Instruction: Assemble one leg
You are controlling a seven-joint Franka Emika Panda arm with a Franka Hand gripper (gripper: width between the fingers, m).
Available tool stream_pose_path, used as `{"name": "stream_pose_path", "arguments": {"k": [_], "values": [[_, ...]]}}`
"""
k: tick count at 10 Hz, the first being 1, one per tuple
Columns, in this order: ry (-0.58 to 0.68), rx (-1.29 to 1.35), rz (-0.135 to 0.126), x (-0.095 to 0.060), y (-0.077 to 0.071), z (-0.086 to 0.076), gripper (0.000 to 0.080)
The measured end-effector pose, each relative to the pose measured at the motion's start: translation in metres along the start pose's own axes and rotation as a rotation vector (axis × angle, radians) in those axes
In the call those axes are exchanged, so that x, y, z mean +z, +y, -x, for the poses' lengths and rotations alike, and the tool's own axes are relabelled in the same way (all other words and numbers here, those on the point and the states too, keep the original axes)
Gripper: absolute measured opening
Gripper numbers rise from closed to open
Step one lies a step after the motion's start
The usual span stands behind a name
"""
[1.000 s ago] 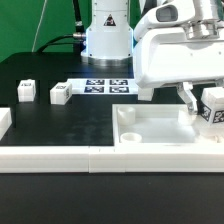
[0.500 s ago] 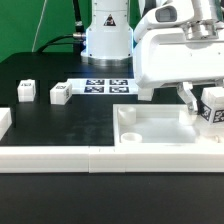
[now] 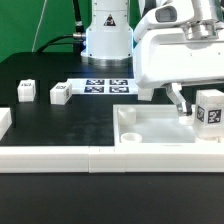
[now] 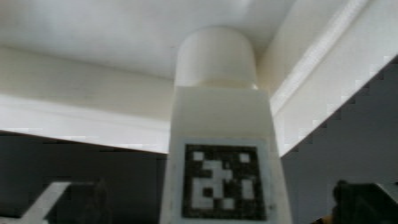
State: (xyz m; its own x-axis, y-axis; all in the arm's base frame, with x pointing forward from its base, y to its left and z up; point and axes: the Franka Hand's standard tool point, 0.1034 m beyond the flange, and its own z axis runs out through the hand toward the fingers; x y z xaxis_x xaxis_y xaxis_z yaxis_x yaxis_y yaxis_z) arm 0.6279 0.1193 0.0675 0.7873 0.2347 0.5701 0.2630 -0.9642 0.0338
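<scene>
White leg (image 3: 208, 108) upright at tray (image 3: 150, 136), exterior view's right | we see gripper (image 4: 210, 198) fingers spread either side, not clamping it

Robot lab bench: black tabletop (image 3: 60, 125), green backdrop (image 3: 40, 25) at 11 o'clock, marker board (image 3: 105, 87) and arm base (image 3: 107, 35) at 12, white border rails (image 3: 60, 155) at 6.

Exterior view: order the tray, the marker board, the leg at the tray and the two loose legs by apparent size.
Tray, largest.
Marker board and the leg at the tray: close; the leg sits nearer the camera and reaches the frame edge, so unranked.
Two loose legs: smallest, alike.
</scene>
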Motion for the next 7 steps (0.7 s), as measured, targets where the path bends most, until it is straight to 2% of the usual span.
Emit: {"name": "stream_pose_path", "arguments": {"k": [4, 6, 7], "values": [[-0.001, 0.0, -0.001, -0.001, 0.0, -0.001, 0.0649], [-0.018, -0.003, -0.007, -0.016, 0.001, -0.017, 0.0649], [-0.027, -0.005, -0.01, -0.018, -0.001, -0.019, 0.0649]]}}
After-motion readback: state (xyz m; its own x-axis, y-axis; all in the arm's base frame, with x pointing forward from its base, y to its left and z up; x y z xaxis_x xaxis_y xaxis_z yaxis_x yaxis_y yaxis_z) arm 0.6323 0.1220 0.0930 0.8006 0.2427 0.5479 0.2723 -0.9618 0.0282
